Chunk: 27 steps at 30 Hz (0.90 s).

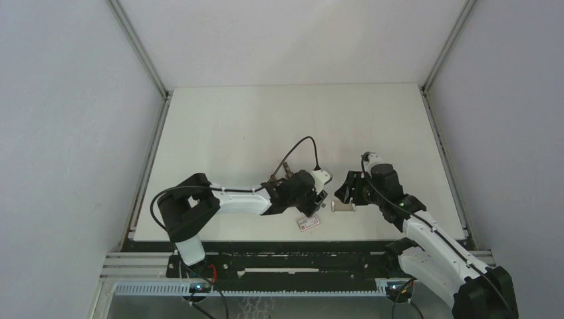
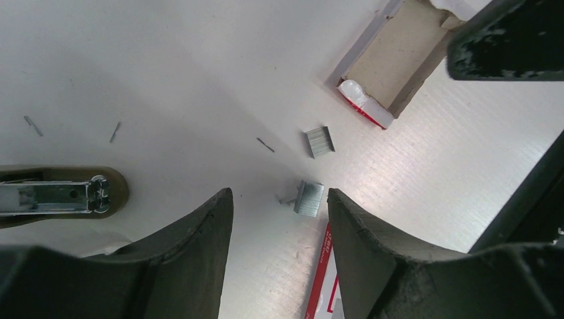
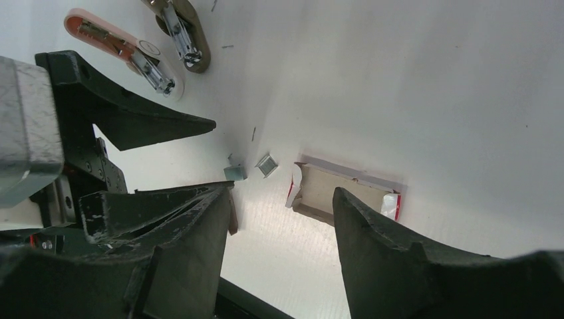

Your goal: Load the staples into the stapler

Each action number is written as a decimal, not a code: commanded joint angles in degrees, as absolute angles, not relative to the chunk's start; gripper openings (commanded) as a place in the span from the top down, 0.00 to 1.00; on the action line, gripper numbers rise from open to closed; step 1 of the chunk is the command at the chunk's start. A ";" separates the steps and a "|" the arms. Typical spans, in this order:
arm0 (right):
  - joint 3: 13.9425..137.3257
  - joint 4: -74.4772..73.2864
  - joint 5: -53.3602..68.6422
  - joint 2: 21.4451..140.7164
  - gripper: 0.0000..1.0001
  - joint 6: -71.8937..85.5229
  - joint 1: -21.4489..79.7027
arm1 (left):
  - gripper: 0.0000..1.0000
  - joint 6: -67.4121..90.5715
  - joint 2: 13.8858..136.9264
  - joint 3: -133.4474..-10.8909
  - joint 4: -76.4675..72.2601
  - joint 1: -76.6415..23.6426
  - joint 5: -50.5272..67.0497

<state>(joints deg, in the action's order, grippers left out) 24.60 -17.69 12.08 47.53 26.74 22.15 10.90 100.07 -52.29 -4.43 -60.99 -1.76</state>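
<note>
Two staplers lie opened out on the table. A pink-red one and a brownish one with a metal channel (image 3: 185, 34) are side by side, and the brownish one also shows at the left of the left wrist view (image 2: 60, 193). Two small silvery blocks of staples lie on the table, one (image 2: 309, 198) just ahead of my left gripper's right fingertip and one (image 2: 319, 141) a little farther off. My left gripper (image 2: 279, 199) is open and empty, low over the table. My right gripper (image 3: 282, 199) is open and empty, hovering near the opened staple box.
An open cardboard staple-box tray (image 2: 399, 63) lies beyond the staples and also shows in the right wrist view (image 3: 346, 193). The white-and-red labelled box sleeve (image 1: 308, 224) lies near the table's front edge. A few loose staples (image 2: 115, 131) are scattered near the staplers. The two grippers are close together.
</note>
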 commanded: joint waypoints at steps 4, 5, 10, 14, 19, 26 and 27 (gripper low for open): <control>26.65 -16.72 11.65 46.23 0.42 26.32 22.08 | 0.41 9.22 100.55 -55.64 -3.18 -61.29 -4.72; 26.63 -16.65 11.66 46.23 0.43 26.32 22.06 | 0.41 9.08 100.48 -55.58 -3.17 -61.41 -4.30; 26.46 -16.40 11.69 46.23 0.43 26.55 21.98 | 0.39 8.33 100.70 -55.63 -3.15 -61.85 -2.13; 26.38 -16.55 11.75 46.19 0.43 26.55 21.93 | 0.38 8.18 101.44 -55.89 -3.17 -62.22 -1.20; 26.11 -16.70 11.72 45.76 0.43 26.68 21.79 | 0.38 7.88 102.25 -56.64 -2.10 -62.30 -3.41; 25.84 -16.80 11.71 45.01 0.43 26.84 21.54 | 0.44 7.00 101.16 -56.54 -0.04 -62.31 -12.98; 25.84 -16.79 11.71 45.00 0.43 26.81 21.52 | 0.44 6.80 100.98 -56.52 -0.01 -62.25 -13.62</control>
